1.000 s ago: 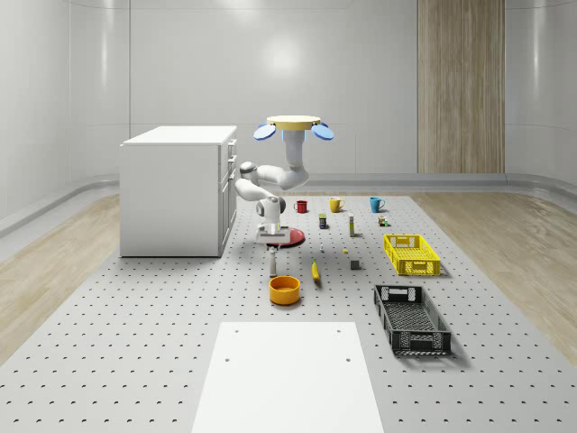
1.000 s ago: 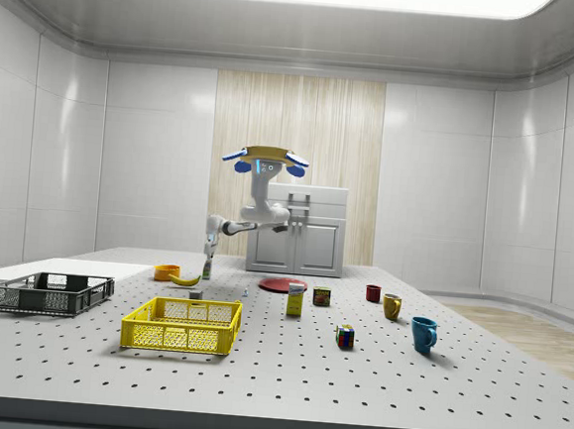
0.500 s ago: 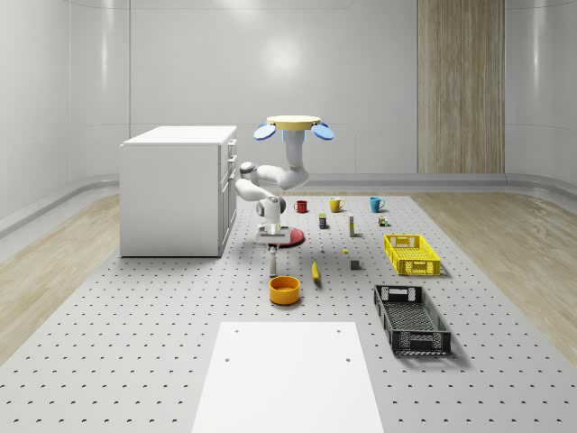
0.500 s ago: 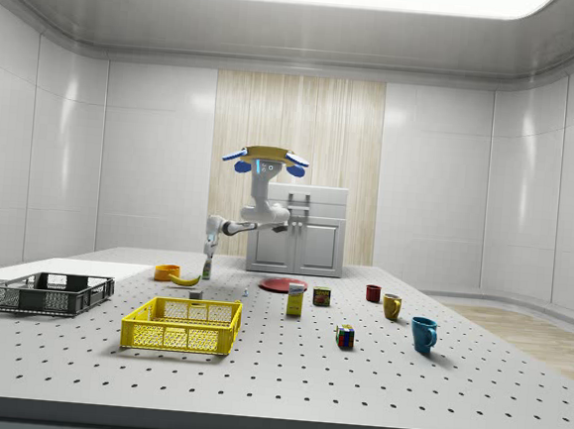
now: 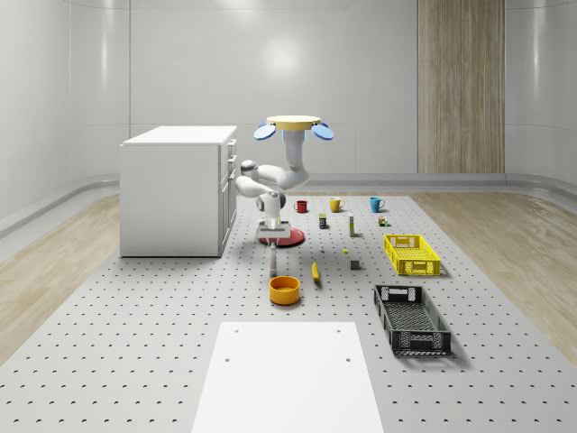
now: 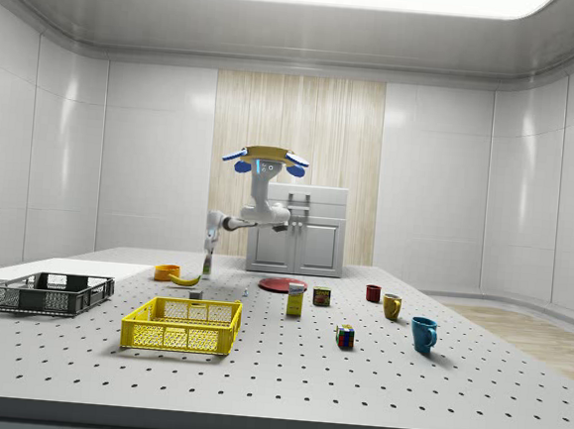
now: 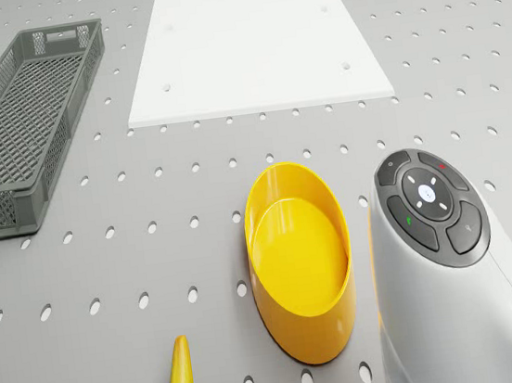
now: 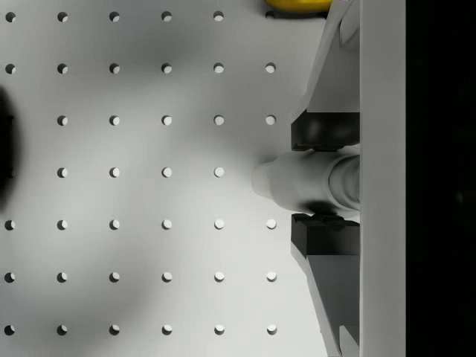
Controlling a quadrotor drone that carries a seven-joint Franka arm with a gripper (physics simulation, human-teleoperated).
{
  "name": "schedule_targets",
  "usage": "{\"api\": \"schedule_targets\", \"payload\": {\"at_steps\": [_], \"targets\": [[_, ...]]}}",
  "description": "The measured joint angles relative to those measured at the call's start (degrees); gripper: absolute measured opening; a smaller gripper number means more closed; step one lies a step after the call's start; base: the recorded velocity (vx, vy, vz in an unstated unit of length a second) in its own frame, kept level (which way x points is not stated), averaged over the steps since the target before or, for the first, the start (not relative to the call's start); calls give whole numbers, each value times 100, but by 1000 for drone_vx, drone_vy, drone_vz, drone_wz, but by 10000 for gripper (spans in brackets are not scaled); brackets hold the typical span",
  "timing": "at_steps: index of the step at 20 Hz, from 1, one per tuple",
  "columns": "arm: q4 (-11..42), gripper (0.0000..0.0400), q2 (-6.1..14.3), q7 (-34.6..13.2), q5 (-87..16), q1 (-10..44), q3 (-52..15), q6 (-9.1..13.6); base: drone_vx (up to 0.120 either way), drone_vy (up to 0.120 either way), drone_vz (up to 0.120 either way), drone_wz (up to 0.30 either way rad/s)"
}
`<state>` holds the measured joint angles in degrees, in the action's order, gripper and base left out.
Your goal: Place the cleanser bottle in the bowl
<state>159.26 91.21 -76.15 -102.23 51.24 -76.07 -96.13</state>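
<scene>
Whole-scene view – drone (image 5: 294,127): hovers above the far middle of the perforated worktop (image 5: 135,343), beside the white cabinet (image 5: 176,189).
Whole-scene view – arm: bends down from the drone toward the near side; gripper (image 5: 271,250) points down at the top of the cleanser bottle (image 5: 272,263).
Whole-scene view – cleanser bottle: upright, just behind the orange bowl (image 5: 284,290), not inside it; whether it touches the worktop cannot be told.
Whole-scene view – surroundings: banana (image 5: 315,271) beside the bowl on the view's right; red plate (image 5: 288,237) behind the arm.

Side view – gripper (image 6: 207,256): at the bottle (image 6: 206,265), just right of the bowl (image 6: 167,273) and the banana (image 6: 184,280).

Drone view – bowl (image 7: 301,259): empty, just beside the arm's white link; grey crate (image 7: 15,128) well apart.

Wrist view – gripper (image 8: 324,183): finger pads (image 8: 326,131) closed narrowly on either side of the bottle's pale cap (image 8: 301,182), touching it.
Wrist view – bottle: held between the pads above the worktop (image 8: 141,201).
</scene>
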Motion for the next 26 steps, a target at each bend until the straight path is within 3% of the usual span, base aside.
{"api": "schedule_targets", "payload": {"at_steps": [2, 4, 13, 20, 26], "targets": [[54, 121, 12, -38, 195, -33, -195, 62, 0, 0, 0, 0], [47, 122, 24, 239, 393, -99, -377, 105, 0, 0, 0, 0], [219, 126, 44, 194, 696, -15, -691, 196, 0, 0, 0, 0], [306, 127, 46, 164, 750, 69, -742, 206, 0, 0, 86, 0], [353, 127, 52, 12, 746, 215, -752, 210, 40, 93, 0, 0]]}}
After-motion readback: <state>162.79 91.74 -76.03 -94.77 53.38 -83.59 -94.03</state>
